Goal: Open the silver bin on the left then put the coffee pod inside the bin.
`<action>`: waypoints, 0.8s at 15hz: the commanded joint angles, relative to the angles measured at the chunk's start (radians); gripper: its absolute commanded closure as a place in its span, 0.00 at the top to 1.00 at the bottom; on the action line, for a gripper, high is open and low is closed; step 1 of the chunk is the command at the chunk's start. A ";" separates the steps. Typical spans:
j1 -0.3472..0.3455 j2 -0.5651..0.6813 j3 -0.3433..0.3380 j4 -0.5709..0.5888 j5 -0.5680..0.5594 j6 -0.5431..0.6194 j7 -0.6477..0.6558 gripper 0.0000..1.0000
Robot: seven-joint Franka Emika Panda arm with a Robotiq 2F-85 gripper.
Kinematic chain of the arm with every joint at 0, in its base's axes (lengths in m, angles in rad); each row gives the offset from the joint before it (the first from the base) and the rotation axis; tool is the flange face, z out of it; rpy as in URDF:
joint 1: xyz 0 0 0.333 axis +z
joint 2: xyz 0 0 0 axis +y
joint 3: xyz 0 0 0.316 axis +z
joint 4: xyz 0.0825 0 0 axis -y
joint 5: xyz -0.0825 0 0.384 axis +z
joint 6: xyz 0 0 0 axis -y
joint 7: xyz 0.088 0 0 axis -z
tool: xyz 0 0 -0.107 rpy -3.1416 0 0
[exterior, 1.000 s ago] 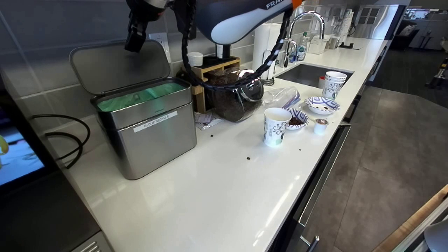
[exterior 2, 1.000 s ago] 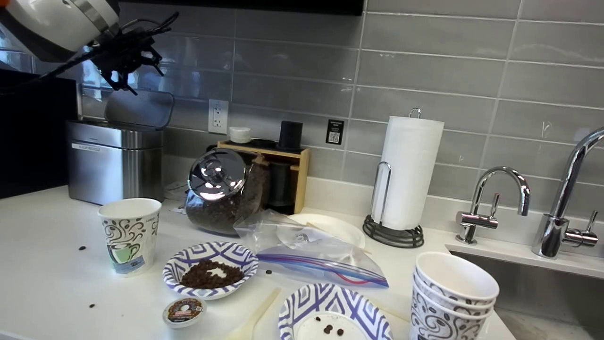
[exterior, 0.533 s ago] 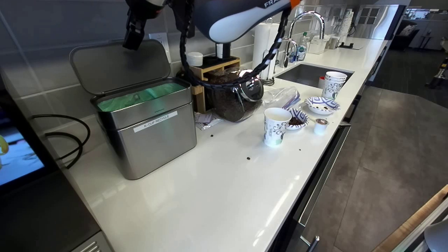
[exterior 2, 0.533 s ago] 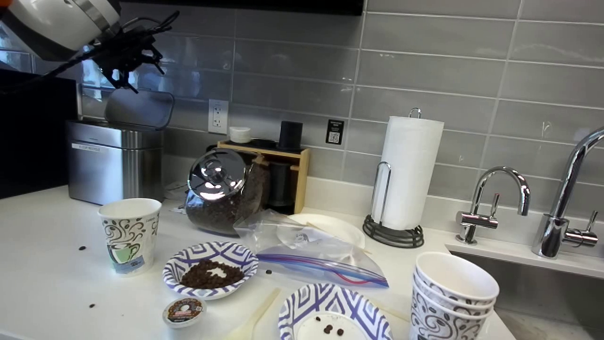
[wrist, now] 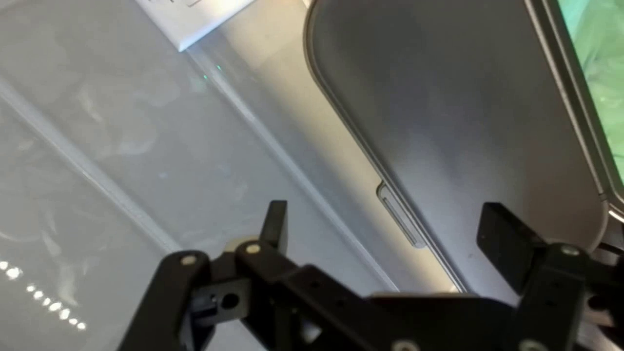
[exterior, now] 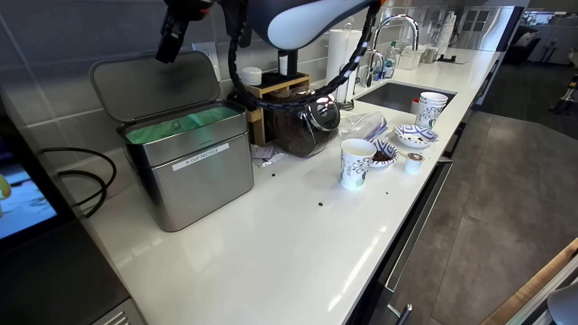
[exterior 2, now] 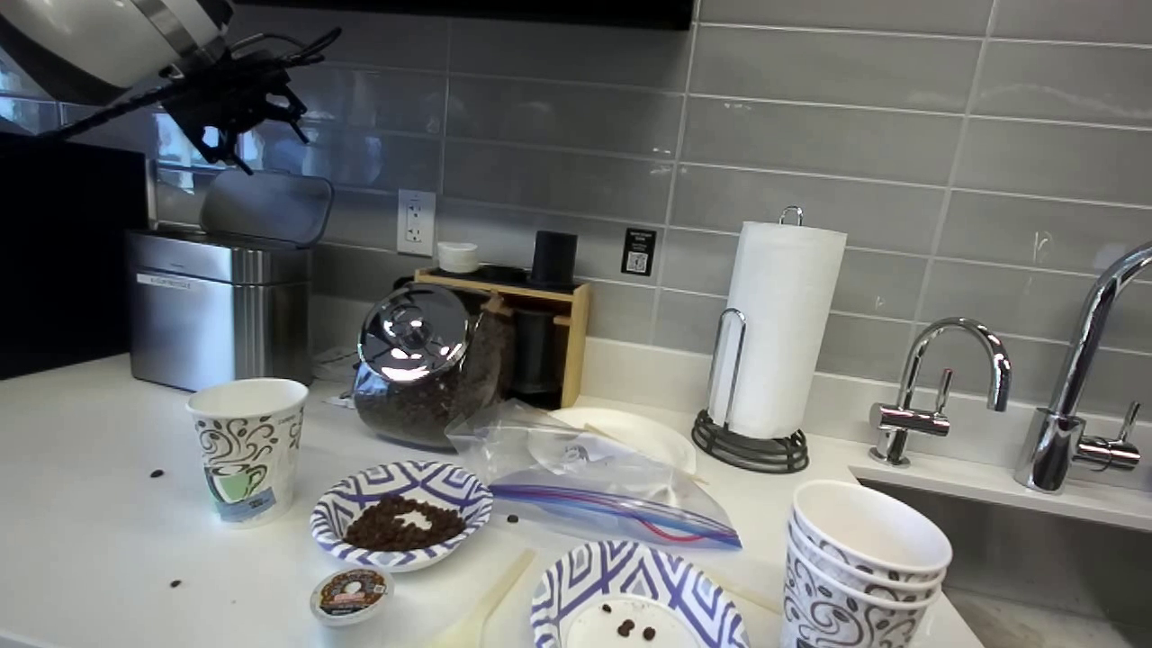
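- Coffee pod (exterior 2: 351,594), white and cup-shaped, with a round brown printed top, standing upright near the front edge of the glossy white countertop (exterior 2: 99,531)
- Just beyond it in an exterior view, a round blue-and-white patterned paper bowl (exterior 2: 400,473) holding dark brown beans (exterior 2: 382,531)
- Beside the bowl, an upright brown-swirled white paper cup (exterior 2: 245,454)
- Farther back, a rounded glass jar (exterior 2: 409,409) with a shiny chrome cap (exterior 2: 416,328)
- Past the jar, the boxy brushed-steel silver bin (exterior 2: 220,328), labelled "K-CUP RECYCLE", its flat grey lid (exterior 2: 270,209) raised and a green liner (exterior: 189,121) showing inside
- High up by that lid, a black two-fingered gripper (wrist: 384,225), its fingers spread wide apart in the wrist view; whether it touches the lid cannot be told
- Behind it all, a grey tiled wall (exterior 2: 819,135)
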 commanded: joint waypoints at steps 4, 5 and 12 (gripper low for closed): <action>-0.054 -0.137 0.061 -0.166 0.176 -0.095 -0.034 1.00; -0.030 -0.157 0.033 -0.182 0.223 -0.102 -0.046 1.00; -0.042 -0.303 0.049 -0.340 0.558 -0.247 -0.093 1.00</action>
